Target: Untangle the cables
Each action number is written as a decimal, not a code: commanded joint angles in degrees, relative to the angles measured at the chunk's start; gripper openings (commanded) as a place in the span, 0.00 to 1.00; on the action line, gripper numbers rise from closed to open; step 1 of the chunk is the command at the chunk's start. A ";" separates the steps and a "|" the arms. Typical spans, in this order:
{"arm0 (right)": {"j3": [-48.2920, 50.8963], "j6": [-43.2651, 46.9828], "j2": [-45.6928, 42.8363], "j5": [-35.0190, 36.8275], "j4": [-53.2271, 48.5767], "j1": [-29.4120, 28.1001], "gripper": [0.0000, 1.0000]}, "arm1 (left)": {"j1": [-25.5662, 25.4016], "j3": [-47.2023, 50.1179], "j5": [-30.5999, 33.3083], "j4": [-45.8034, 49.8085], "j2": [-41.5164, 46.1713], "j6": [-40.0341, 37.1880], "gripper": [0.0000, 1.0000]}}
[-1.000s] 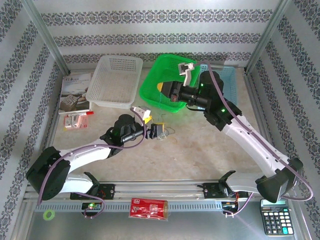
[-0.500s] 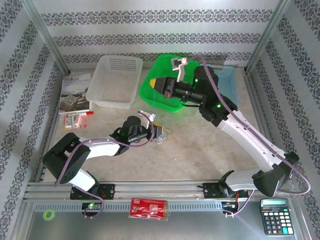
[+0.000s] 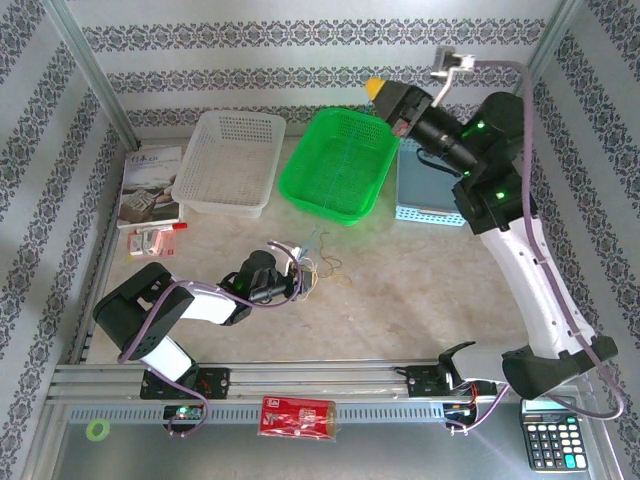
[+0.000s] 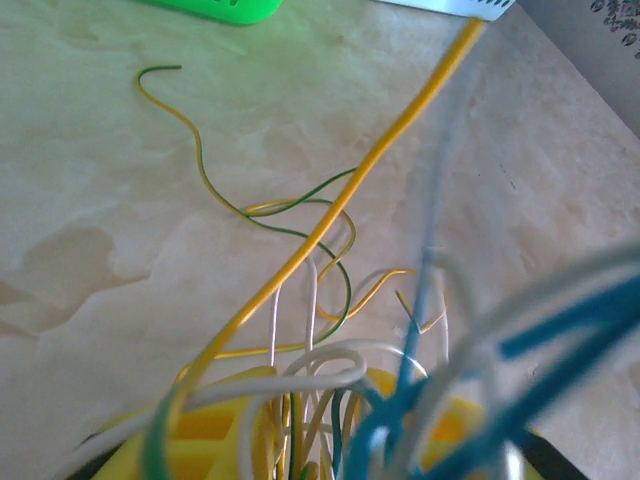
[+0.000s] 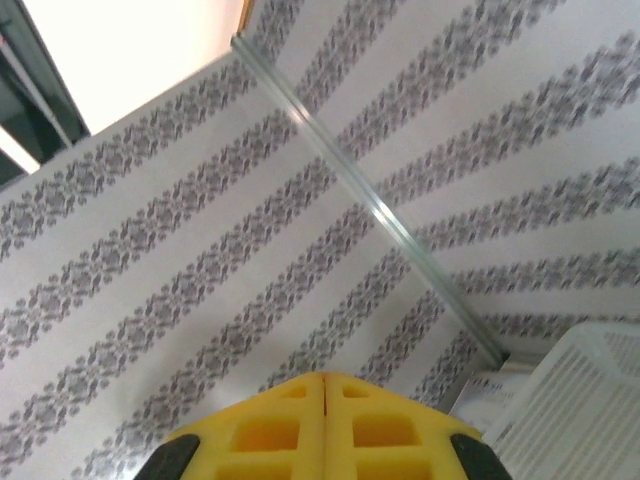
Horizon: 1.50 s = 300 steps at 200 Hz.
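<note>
Cables (image 3: 316, 264): thin looped strands, whitish, yellow, blue and green, in one tangle at mid-desk, slightly left. Left gripper (image 3: 300, 279): strands bunched between its yellow pads; whether clamped cannot be told. Right gripper (image 5: 323, 385): pads pressed together, raised above the far edge.

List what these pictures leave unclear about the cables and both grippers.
Left wrist view: blurred close strands cover the left gripper, so whether it grips the cables is unclear.
Same view: the yellow cable's far end shows just below the top edge; its course among the close strands is unclear.
Right wrist view: the right gripper is shut; a strand between its pads would be too thin to see.
</note>
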<state>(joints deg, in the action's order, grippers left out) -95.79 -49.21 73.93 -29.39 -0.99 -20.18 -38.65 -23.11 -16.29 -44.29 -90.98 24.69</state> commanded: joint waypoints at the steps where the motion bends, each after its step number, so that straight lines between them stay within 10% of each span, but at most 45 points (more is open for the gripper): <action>1: -2.29 -0.83 -2.29 2.11 3.44 3.36 0.00 | -0.66 0.79 -0.56 -3.35 -0.77 1.41 0.26; 112: -13.81 -3.78 -0.42 6.17 4.77 19.32 0.00 | -0.63 1.85 -1.54 -6.02 -3.76 2.86 0.22; 230: -32.93 0.37 9.08 6.92 1.02 21.77 0.00 | -0.63 2.92 -1.89 -10.33 -5.83 5.04 0.22; 300: -20.63 4.73 4.20 7.08 2.57 21.81 0.00 | -0.63 -0.60 -4.64 -4.57 2.46 7.85 0.55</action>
<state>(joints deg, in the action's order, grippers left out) -120.05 -46.48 80.09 -21.76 -0.43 1.04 -38.68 -21.12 -18.98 -51.18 -93.27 31.33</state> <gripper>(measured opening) 0.051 0.497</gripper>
